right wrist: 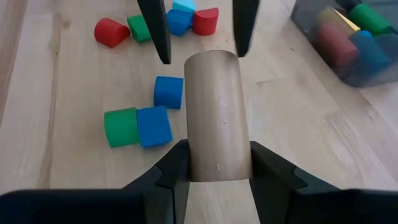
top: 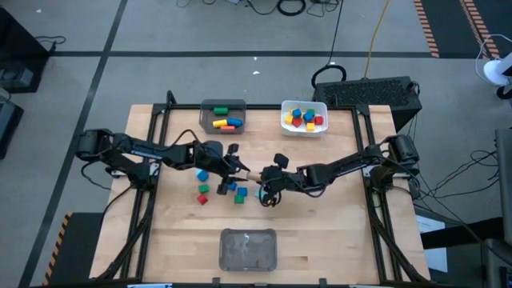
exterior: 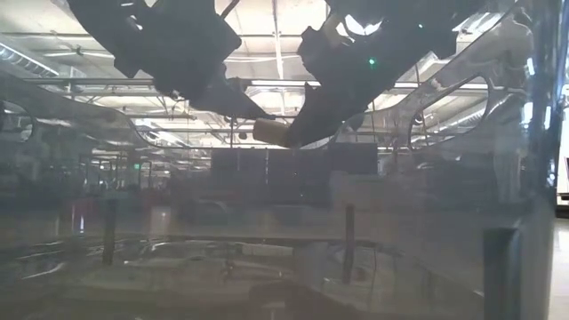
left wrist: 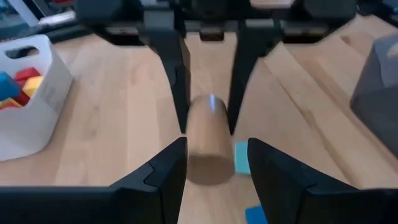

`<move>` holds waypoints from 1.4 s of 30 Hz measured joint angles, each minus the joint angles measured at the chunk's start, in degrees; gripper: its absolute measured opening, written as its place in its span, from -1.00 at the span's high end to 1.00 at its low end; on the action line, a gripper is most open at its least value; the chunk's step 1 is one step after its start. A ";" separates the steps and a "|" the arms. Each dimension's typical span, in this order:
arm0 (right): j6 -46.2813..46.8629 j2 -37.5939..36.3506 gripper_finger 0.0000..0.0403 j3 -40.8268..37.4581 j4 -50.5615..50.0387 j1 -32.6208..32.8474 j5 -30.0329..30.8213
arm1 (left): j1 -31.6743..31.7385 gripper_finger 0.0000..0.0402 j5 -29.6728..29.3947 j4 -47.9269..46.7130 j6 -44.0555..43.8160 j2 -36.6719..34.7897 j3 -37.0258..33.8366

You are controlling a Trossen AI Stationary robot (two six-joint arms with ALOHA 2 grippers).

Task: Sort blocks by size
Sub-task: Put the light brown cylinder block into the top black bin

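1. Clear bin (top: 248, 249) sits nearest, at the table's near edge, centred; its contents can't be read. Bare wood lies on both sides of it.
2. Between that bin and the arms runs a strip of bare table (top: 320, 232), with more open wood toward the right edge.
3. Mid-table, both grippers meet on one tan cylinder (right wrist: 218, 118), lying flat and lifted off the wood in the low view.
4. Right gripper (right wrist: 219, 163) pinches one end of the tan cylinder, fingers pressed on both sides.
5. Left gripper (left wrist: 217, 163) flanks the other end, fingers just beside the tan cylinder; whether they clamp it, can't tell.
6. Loose blocks (top: 218, 189) are scattered just under and left of the grippers: blue, green and red pieces, well clear of any table edge.
7. In the right wrist view, a green block (right wrist: 120, 127) and a blue block (right wrist: 153, 126) touch side by side; another blue block (right wrist: 168, 92) is near them.
8. Further back, a grey bin (top: 223, 117) holds longer pieces, green, yellow and orange.
9. Beside it, apart, a white bin (top: 304, 118) holds small red, yellow and blue cubes. Both bins are near the far edge.
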 joint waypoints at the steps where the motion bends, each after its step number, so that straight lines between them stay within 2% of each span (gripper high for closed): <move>1: -0.01 0.00 0.41 0.00 0.18 0.00 0.01 | 0.00 0.15 -0.03 0.69 -0.07 -0.01 0.00; 11: -0.87 0.00 0.41 0.00 2.46 0.00 -0.05 | -0.40 0.15 -0.06 1.07 -7.68 0.11 0.00; 15: -0.92 0.00 0.41 0.00 2.53 0.00 -0.21 | -0.28 0.13 0.19 -1.27 -7.79 0.11 0.07; 18: -0.92 0.00 0.41 0.00 2.66 -0.02 -0.42 | -0.31 0.02 0.24 -2.66 -7.71 0.11 0.09; 25: -1.54 0.00 0.40 0.02 2.94 -0.07 -0.02 | -0.33 -0.41 -3.52 -2.14 -7.24 0.17 0.09; 28: -1.92 0.00 0.40 0.02 3.28 -0.07 -0.03 | -0.33 -0.51 -3.63 -1.69 -7.20 0.17 0.08; 33: -2.08 0.00 0.40 0.02 4.33 -0.07 -0.09 | -0.33 -0.52 -3.35 -1.76 -7.14 0.31 0.07; 42: -3.43 0.00 0.40 0.02 6.16 -0.07 -0.48 | -0.33 -0.32 -3.20 0.38 -7.53 0.81 0.00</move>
